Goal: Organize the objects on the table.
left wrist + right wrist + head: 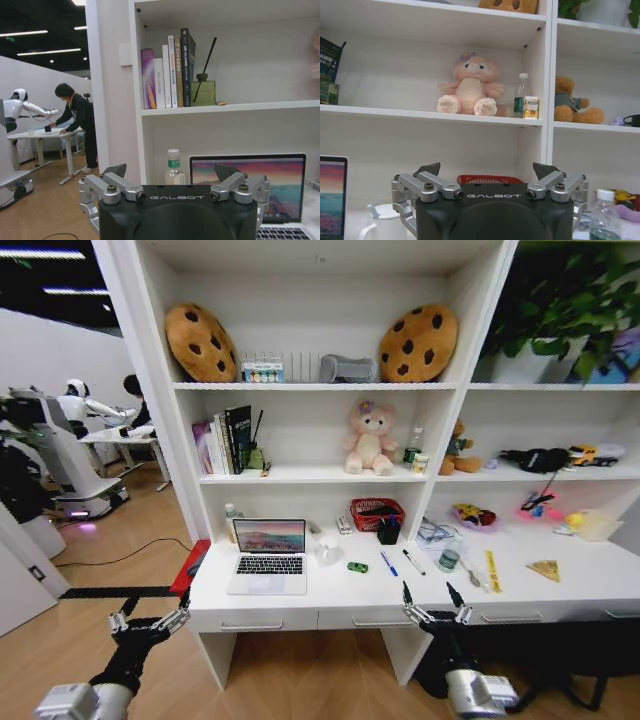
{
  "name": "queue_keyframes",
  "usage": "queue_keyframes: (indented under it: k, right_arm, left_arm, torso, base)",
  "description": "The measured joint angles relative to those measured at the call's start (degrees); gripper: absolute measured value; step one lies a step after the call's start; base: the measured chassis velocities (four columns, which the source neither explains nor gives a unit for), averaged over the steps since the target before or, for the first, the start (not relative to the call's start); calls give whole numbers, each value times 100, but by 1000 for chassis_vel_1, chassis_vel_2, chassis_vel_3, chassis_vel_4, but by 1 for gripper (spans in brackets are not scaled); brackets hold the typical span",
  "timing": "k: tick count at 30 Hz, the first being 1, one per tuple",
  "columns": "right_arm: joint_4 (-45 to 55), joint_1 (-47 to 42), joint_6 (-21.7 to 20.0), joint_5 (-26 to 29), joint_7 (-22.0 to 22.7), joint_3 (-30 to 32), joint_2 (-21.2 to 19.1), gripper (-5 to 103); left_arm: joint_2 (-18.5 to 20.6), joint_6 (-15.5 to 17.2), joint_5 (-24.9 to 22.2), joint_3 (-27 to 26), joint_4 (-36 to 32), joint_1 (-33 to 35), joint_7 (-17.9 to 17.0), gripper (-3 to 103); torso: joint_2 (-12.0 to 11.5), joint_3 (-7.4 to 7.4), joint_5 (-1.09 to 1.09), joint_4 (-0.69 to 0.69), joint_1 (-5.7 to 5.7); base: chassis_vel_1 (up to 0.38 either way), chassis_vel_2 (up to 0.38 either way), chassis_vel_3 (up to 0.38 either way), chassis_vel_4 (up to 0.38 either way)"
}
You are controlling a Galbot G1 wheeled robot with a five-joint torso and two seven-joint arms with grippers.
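Both pincers hang spread wide before the table (330, 592) edge: left pincer (150, 624) off its left corner, right pincer (437, 606) near the drawers

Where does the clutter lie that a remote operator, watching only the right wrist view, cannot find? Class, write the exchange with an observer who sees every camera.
Operator: My right end effector is open, facing the shelves. Where is the green toy car?
Observer: In the head view, the green toy car sits on the table, between the laptop and the blue pen.
Operator: Where is the left end effector?
Observer: The left end effector is open, held low by the table's left front corner.
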Motion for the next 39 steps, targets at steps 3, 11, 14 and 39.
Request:
queue_keyframes:
  k: [3, 11, 14, 39]
  right_arm:
    - [-6, 11, 58, -2, 10, -9, 0, 100]
    - [33, -47, 192, -141, -104, 12, -45, 100]
    - [12, -27, 194, -153, -85, 69, -54, 100]
    - [-658, -99, 400, -154, 81, 267, -91, 100]
  left_arm:
    - [1, 6, 2, 8, 0, 1, 1, 99]
    - [188, 36, -87, -64, 0, -20, -26, 99]
    - [327, 48, -131, -98, 0, -52, -32, 95]
    - [3619, -1034, -507, -85, 2912, -1848, 1129, 18]
  torso:
    - [1, -2, -9, -1, -1]
    - [-3, 2, 0, 1, 9]
    - [-3, 0, -9, -2, 5]
    - [0, 0, -4, 0, 0]
  base:
    - [-366, 365, 403, -376]
    - [-272, 291, 262, -289]
    - [-104, 88, -18, -45]
    - [16, -16, -14, 13]
